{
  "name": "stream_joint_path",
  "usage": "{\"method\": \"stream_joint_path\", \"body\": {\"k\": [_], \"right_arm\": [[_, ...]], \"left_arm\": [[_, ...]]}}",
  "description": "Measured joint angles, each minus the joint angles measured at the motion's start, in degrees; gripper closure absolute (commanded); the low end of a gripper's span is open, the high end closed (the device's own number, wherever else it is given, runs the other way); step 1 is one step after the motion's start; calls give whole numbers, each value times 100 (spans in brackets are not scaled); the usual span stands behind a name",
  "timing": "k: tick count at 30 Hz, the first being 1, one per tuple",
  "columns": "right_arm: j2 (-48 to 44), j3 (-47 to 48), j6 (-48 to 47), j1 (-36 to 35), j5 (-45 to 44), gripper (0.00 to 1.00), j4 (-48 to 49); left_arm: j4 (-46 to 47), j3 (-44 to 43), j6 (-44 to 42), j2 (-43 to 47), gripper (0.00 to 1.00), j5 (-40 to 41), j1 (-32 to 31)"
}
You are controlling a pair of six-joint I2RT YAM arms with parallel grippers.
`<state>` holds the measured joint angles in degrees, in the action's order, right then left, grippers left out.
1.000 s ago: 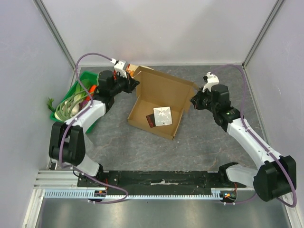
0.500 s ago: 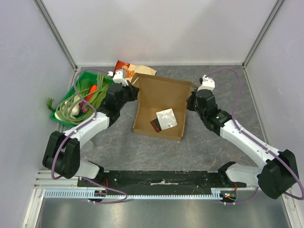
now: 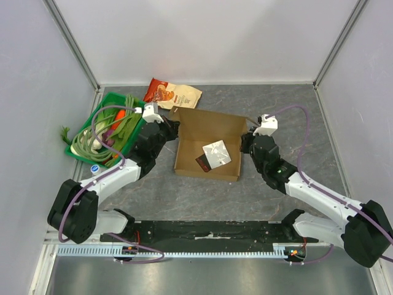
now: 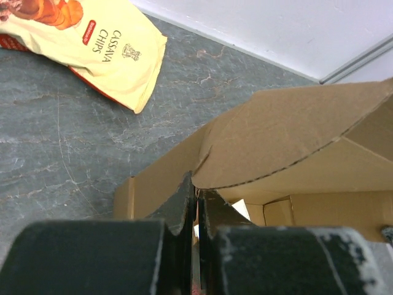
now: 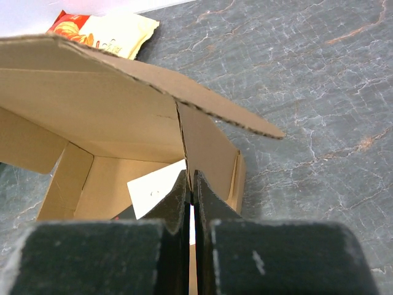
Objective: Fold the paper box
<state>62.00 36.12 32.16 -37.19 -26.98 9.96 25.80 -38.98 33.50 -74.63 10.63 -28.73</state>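
Observation:
The paper box (image 3: 209, 126) is brown corrugated cardboard and lies in the middle of the table, its lid tilted forward over the open tray. A white packet (image 3: 215, 152) and a dark red packet (image 3: 201, 161) lie inside. My left gripper (image 3: 173, 128) is at the lid's left corner, shut on the lid's side flap (image 4: 202, 157). At the lid's right corner, my right gripper (image 3: 244, 141) is shut on the other side flap (image 5: 202, 147). In the wrist views the left gripper (image 4: 197, 187) and the right gripper (image 5: 191, 184) each pinch thin cardboard between their fingertips. The white packet (image 5: 156, 187) shows under the lid.
A cream-and-red snack bag (image 3: 175, 93) lies behind the box near the back wall. A green basket (image 3: 109, 98) of vegetables stands at the left, close to my left arm. Grey walls enclose the table on three sides.
Both grippers have drawn back toward the near edge with the lid's flaps, tipping the lid lower over the tray. The box has squared up, and the snack bag has come into full view.

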Motion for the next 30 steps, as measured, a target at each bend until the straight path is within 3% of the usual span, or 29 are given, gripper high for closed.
{"method": "stream_joint_path", "body": {"k": [11,25,30], "right_arm": [[-260,-485,-105,-450,-507,100,492],[-695,-1141,-258,-949,-909,100,981],[-1045,-1445,-258,-1045,-870,89,999]], "left_arm": [[-269,155,649,212,98,645,-369],[125,1025,717,741,98,901,-651],[463,1438,721,879,98,879,-680]]}}
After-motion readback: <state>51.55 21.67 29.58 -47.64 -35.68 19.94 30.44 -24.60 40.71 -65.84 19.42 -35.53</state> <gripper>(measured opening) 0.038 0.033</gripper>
